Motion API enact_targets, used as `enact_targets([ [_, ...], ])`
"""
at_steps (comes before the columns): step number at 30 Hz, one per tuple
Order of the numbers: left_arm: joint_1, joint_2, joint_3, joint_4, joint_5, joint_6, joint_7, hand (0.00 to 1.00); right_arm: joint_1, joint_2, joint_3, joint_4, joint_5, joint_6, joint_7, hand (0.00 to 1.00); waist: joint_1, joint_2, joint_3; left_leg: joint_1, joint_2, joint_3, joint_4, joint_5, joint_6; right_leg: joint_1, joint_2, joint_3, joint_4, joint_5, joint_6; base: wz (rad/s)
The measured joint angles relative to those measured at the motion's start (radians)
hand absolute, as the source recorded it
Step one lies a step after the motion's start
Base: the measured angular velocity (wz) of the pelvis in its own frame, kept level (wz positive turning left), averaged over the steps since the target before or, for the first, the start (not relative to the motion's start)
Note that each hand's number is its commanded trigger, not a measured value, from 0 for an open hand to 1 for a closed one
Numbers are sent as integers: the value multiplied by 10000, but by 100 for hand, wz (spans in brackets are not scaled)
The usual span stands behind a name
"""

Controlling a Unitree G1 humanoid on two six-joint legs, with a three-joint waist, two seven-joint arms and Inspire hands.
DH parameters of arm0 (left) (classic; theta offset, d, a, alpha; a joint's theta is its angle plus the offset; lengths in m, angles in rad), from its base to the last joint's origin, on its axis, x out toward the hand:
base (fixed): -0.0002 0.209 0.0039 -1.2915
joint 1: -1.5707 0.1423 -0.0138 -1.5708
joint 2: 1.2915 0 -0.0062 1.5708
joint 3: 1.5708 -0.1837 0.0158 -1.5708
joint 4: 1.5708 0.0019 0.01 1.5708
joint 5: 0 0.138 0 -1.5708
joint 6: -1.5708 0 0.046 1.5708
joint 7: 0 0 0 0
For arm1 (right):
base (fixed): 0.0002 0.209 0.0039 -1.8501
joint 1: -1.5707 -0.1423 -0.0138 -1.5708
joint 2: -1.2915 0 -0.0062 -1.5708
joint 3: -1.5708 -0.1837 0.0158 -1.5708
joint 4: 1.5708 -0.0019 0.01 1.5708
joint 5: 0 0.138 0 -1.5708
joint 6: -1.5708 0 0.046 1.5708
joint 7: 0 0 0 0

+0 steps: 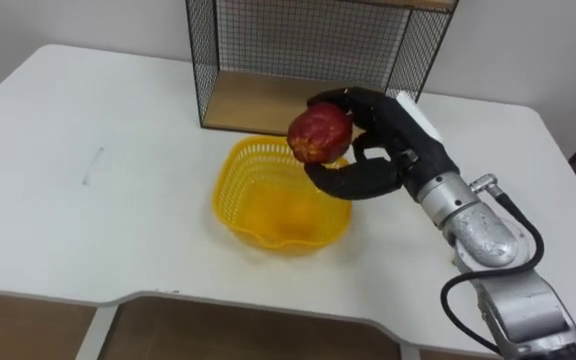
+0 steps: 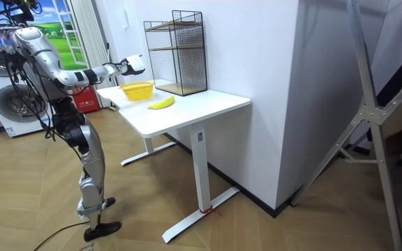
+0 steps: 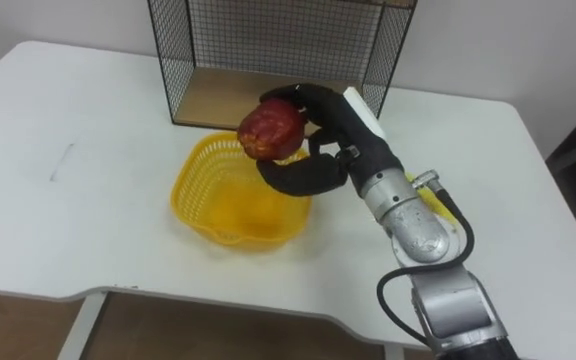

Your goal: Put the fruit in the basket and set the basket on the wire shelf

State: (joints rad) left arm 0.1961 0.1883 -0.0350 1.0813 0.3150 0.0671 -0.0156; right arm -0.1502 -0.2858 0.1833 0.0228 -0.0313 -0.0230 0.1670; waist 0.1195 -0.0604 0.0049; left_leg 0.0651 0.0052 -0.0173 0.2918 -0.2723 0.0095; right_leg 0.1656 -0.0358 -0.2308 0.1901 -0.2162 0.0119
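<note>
At centre frame, above the far right rim of the yellow basket (image 1: 230,215), a red fruit (image 1: 320,133) was held. It was enclosed by the curled fingers and thumb of the right hand (image 1: 378,150), whose arm entered from the lower right.

Step in hand: judged to be the placing of fruit in the basket, with release not yet made.

Next move: the hand would need to be carried slightly toward frame left and lowered over the basket's hollow. The fingers should be opened only when low, so that the round fruit is not bounced out.

Containers:
- Basket: set upright on the white bench (image 1: 88,220), just in front of the wire shelf (image 1: 268,50). An orange-tinted patch was noted on its floor; whether this was fruit or plastic could not be told.
- Wire shelf: at upper centre. Its wooden lower deck was bare where seen.

Outstanding: a banana (image 2: 160,103) was recorded on the bench beside the basket in the room view. The basket was not yet shelved.
</note>
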Motion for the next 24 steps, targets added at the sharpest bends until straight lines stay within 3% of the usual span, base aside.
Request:
enact_targets([
  [5,-30,3,0,-2,-1,117,0,0,1,-28,253,0,-175,282,178,100,62,-4,4,-21,1,8,2,0,0,-38,0,20,1,0,0,0],
  [6,-55,3,4,-2,-1,156,0,0,1,-37,342,0,-179,308,247,86,63,-6,6,-27,0,8,2,0,0,-43,-1,18,1,0,0,0],
  [7,-68,3,4,-2,0,160,0,0,1,-36,366,0,-179,333,296,52,67,-9,7,-28,0,7,-1,0,0,-43,-1,18,1,0,0,0],
  [8,-93,7,8,-3,1,163,0,0,1,-36,384,0,-193,389,383,0,83,-13,10,-28,-1,7,-7,0,0,-44,-2,16,1,0,0,0],
  [24,-130,41,-6,-3,2,226,18,0,1,-35,404,0,-612,493,552,0,200,-78,29,-48,-7,-30,-35,0,0,-48,0,-91,-18,0,1,0],
])
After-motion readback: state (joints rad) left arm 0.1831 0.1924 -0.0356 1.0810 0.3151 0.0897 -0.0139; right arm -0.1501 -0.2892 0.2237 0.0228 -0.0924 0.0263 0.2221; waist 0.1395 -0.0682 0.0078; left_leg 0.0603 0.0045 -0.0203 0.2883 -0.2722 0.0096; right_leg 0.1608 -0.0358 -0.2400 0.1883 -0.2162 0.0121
